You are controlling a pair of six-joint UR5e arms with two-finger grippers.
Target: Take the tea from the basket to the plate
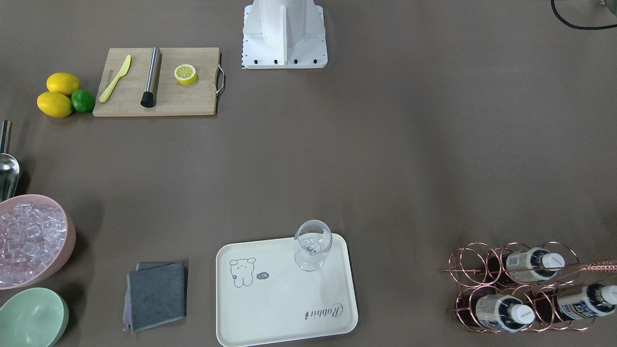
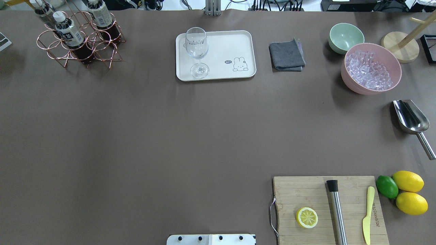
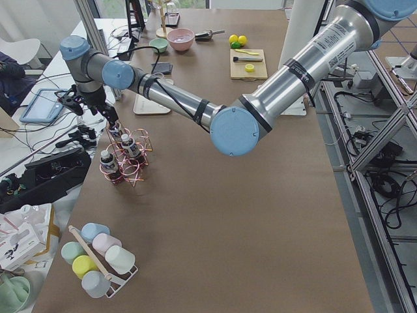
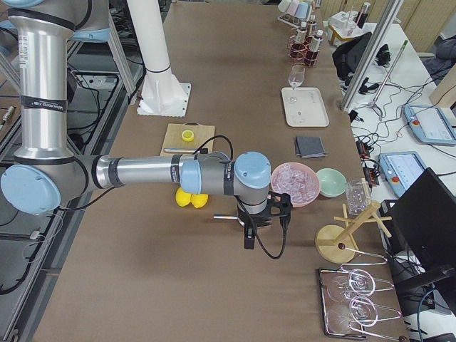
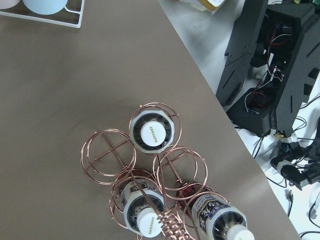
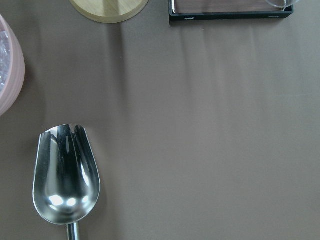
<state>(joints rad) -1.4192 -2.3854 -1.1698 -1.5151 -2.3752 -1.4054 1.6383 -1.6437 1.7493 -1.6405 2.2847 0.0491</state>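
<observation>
While no tea sits on the plate (image 1: 284, 308) yet, all 3 tea bottles (image 1: 532, 262) stand cap-up in the basket (image 5: 109, 156), one per ring, other 3 rings bare. Basket is well apart from plate, on robot's left side of it, near same table edge. Basket handle lies across the rings by 2 of the bottles.

Left gripper (image 3: 112, 119) hangs pointing down just above the basket, so well apart from plate. It's released, and touches no cap. L wrist cam looks straight down on the rings, no fingers in frame.

Right gripper (image 4: 248, 239) is far from plate on the opposite side, well above the table by the metal scoop (image 2: 410, 119). Fingers are wide open and hold nothing.

Wine glass (image 1: 313, 246) stands upright on plate, at the corner toward basket. Grey cloth (image 1: 156, 294) is near plate on robot's right side; green bowl (image 1: 31, 318) and pink bowl of ice (image 1: 67, 226) are further that way. Cutting board (image 2: 306, 194) w/ lemon half, knife and steel rod is well apart from plate, toward robot base.
</observation>
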